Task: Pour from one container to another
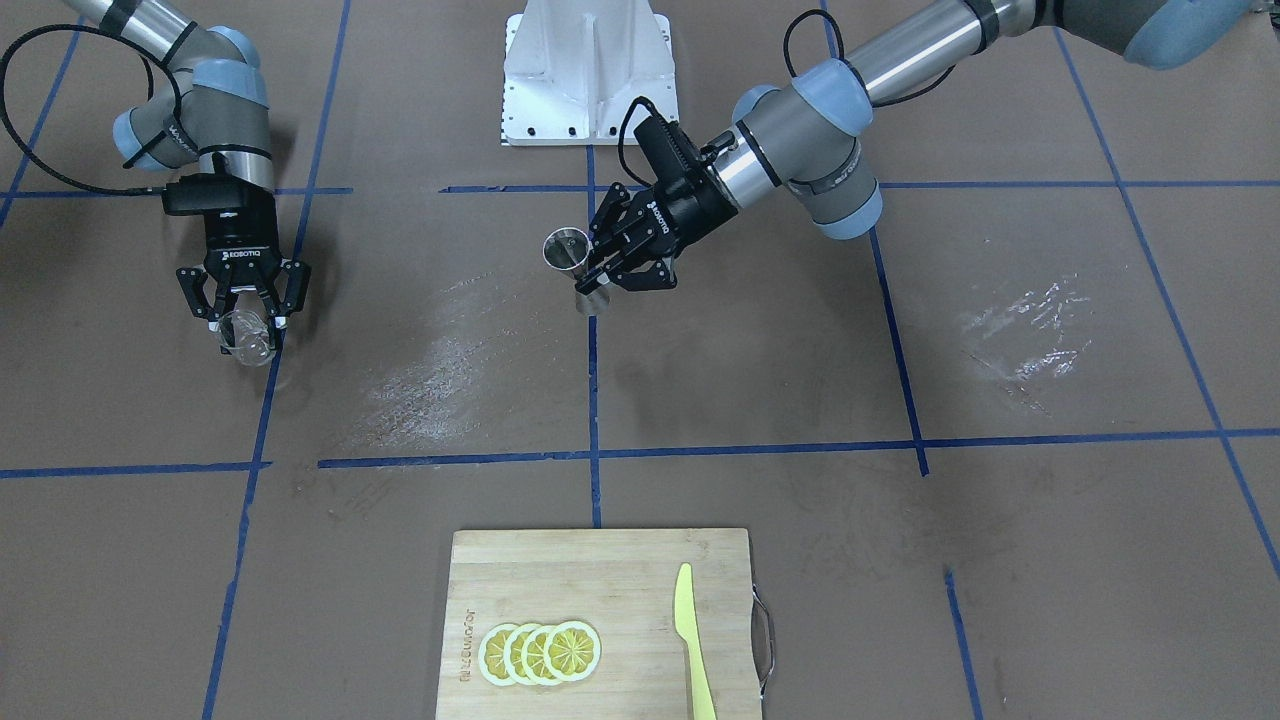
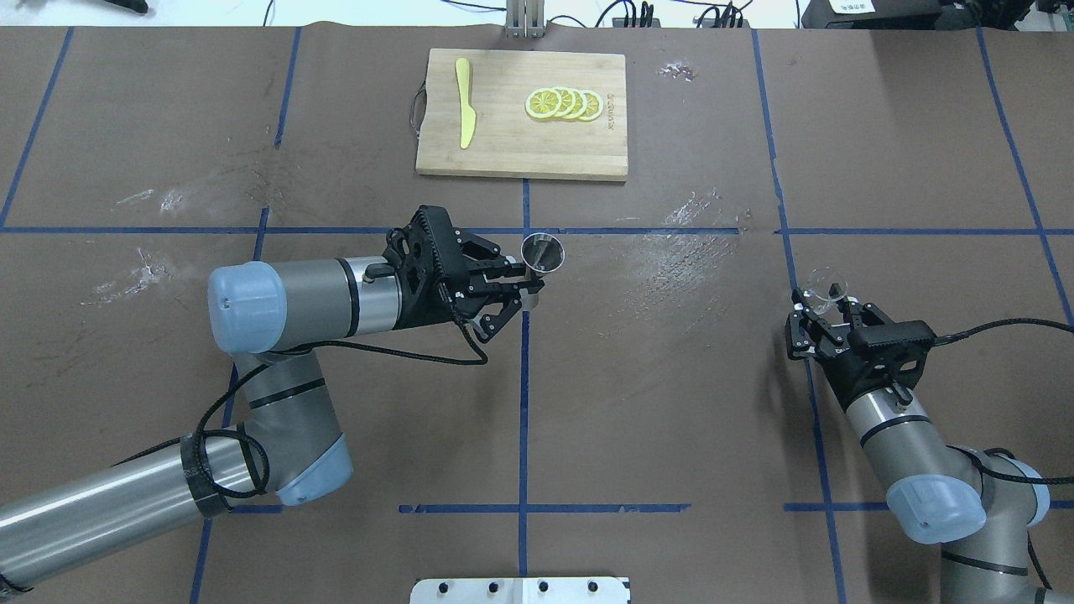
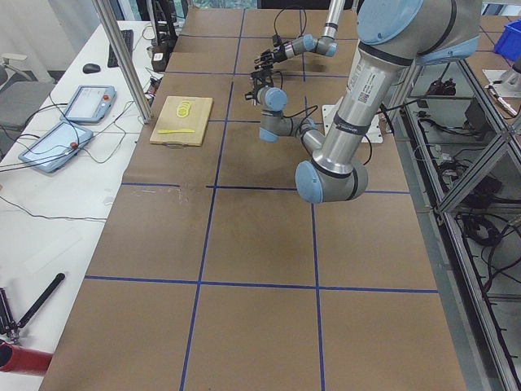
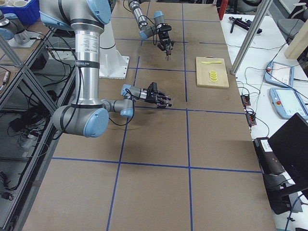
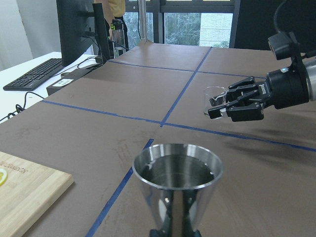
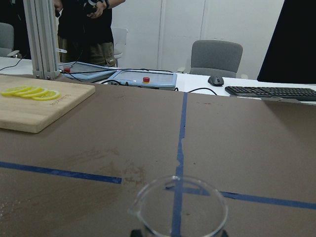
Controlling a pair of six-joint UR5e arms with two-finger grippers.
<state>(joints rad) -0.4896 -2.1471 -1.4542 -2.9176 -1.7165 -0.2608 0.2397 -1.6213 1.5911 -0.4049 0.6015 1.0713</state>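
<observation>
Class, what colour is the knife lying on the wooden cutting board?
Pale yellow-green; the knife shows best in the exterior front-facing view.

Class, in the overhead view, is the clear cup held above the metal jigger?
No, the right gripper holds the clear cup far aside from the metal jigger in the left gripper.

White lettering reads ROBOTIQ on the black body of the right gripper [image 1: 247, 322], at nine o'clock in the front-facing view. The same word sits tilted on the left gripper [image 1: 597, 273], just toward twelve o'clock from centre. A burnt-in mark on the cutting board [image 1: 620, 585], at six o'clock, is too small to read.
</observation>
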